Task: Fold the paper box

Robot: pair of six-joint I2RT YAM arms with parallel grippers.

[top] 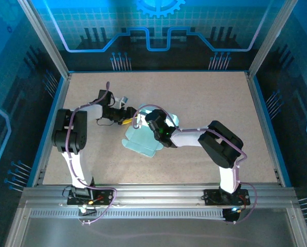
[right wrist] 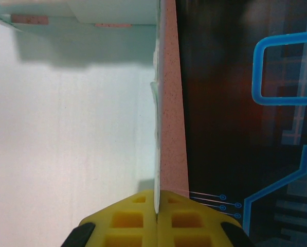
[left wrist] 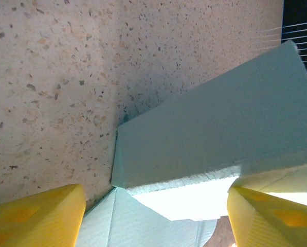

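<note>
The speckled desk takes up the middle of the overhead view, and both arms reach in toward its middle. The paper box lies just left of centre there – pale mint card, part of it flat on the desk and part of it raised.

In your left wrist view the box runs from the centre to the right edge as a lifted panel, with a flat flap below it at the bottom of the frame. The left hand is spread wide, with one yellow finger in the lower left corner and the other in the lower right.

In your right wrist view a broad pale panel covers the left half. The right hand, at the bottom centre, is pressed together on that panel's thin edge – the card runs straight down into the seam between its fingers.
</note>
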